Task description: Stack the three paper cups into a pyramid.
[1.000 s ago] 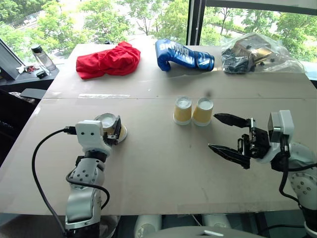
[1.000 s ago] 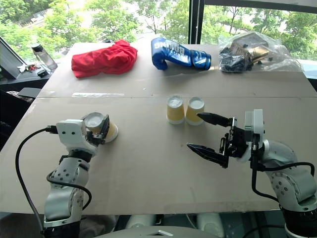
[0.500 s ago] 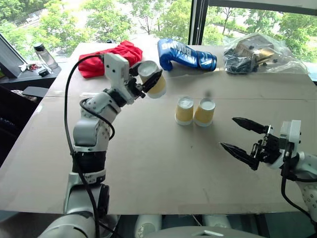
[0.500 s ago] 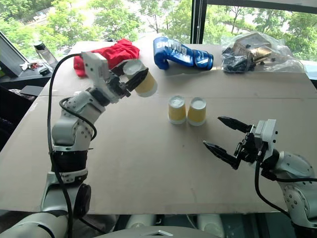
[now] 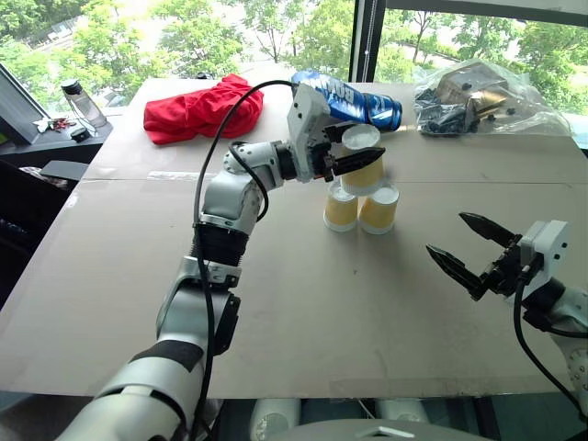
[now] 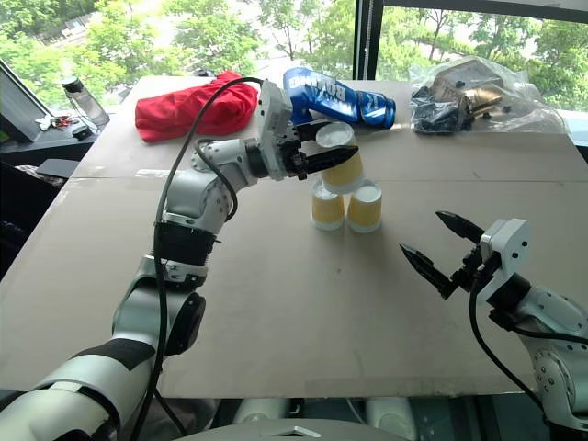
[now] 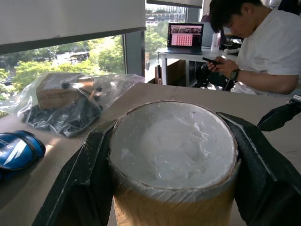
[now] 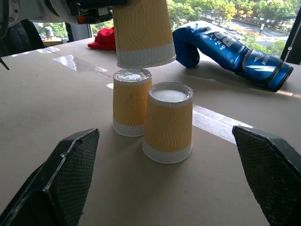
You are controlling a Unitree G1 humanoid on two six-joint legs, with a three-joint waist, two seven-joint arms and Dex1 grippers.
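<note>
Two paper cups [image 5: 340,207] [image 5: 378,209] stand upside down, side by side and touching, at the middle of the cardboard-covered table [image 5: 276,303]. The third paper cup [image 5: 362,145], also upside down, hangs just above them. My left gripper [image 5: 358,161] is shut on its ribbed sides, and a narrow gap shows between its rim [image 8: 146,59] and the top of the left standing cup [image 8: 132,101]. In the left wrist view the black fingers [image 7: 89,174] flank the held cup's white base [image 7: 174,146]. My right gripper [image 5: 447,234] is open and empty, low at the right, well clear of the cups.
Along the table's far edge lie a red cloth [image 5: 202,108], a blue boxing glove [image 5: 354,101] right behind the cups, and a clear plastic bag of items [image 5: 473,96]. A bottle [image 5: 78,106] stands on a ledge at the far left. A seated person [image 7: 263,52] is in the room beyond.
My left arm lifted the cup off the table at the left and swung it up and right to above the standing pair. My right gripper drew back to the right, still open.
</note>
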